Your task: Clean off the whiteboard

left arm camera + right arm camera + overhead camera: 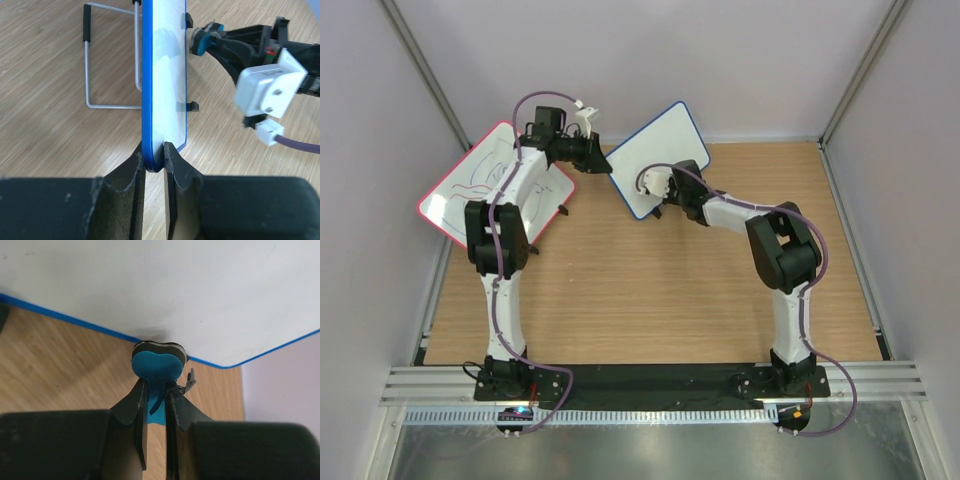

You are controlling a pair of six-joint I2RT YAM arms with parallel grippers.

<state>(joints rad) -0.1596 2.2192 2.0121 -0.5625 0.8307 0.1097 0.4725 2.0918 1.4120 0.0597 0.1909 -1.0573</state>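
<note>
Right gripper [156, 390] is clamped on a blue eraser [157, 362], its dark pad just off the whiteboard's lower edge. Left gripper [154, 156] pinches the whiteboard's blue-framed corner. Left of the whiteboard sits a red-framed board [458, 188] with illegible scribbles.

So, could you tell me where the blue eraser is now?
The blue eraser is pinched in the right gripper, just off the lower edge of the whiteboard near a rounded corner, at the far middle of the table in the top view.

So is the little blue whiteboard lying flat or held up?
Held up, tilted: the left gripper pinches the whiteboard by its blue frame.
</note>
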